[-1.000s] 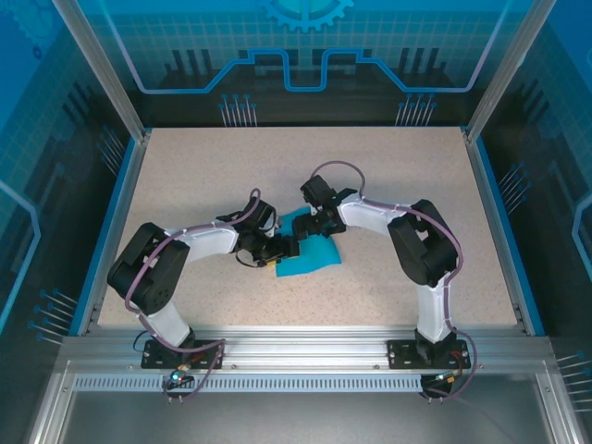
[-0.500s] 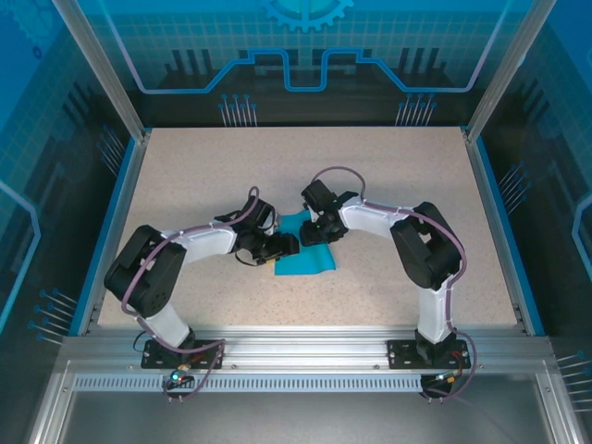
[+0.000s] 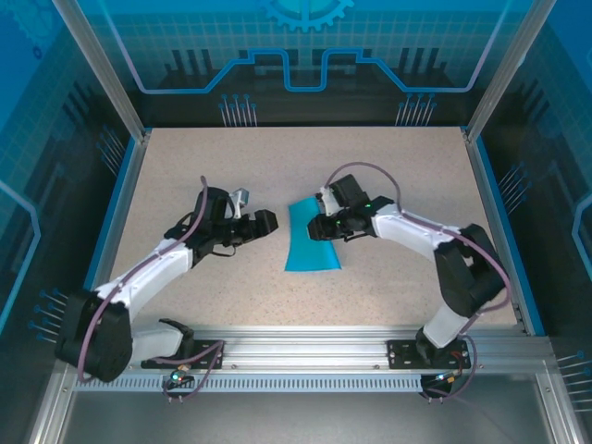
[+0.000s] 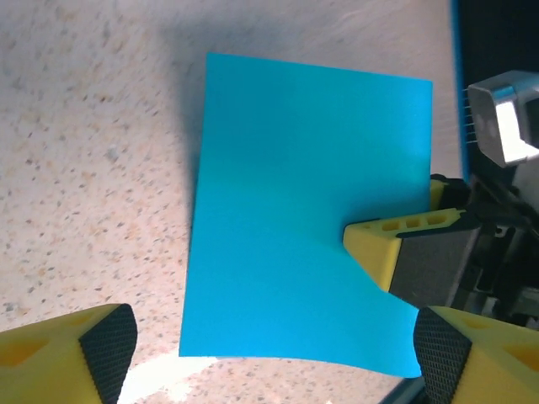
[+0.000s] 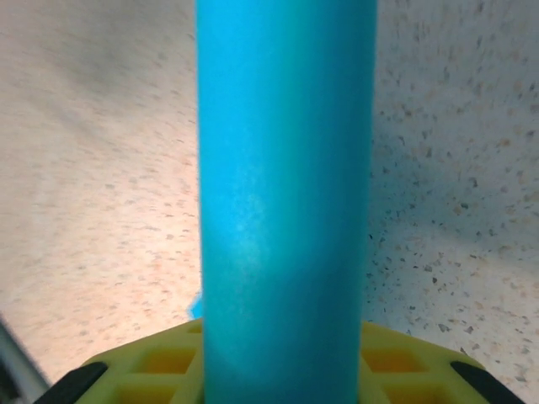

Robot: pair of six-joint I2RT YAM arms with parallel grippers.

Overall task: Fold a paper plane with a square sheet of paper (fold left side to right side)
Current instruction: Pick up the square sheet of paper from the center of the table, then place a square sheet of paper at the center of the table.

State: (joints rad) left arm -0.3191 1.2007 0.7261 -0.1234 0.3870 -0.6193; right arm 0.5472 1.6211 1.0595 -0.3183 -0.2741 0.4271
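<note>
**One side spread, one side closing**

Our left arm stretches from the near-left corner of the bench toward its middle, the left fingers spread wide and holding nothing. Our right arm bends in from the near-right corner, elbow out toward the right edge. The right fingers are closing on one edge of the square sheet of paper.

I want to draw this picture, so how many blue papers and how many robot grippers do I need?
blue sheet of paper: 1
robot grippers: 2 (left gripper, right gripper)
Total: 3
</note>
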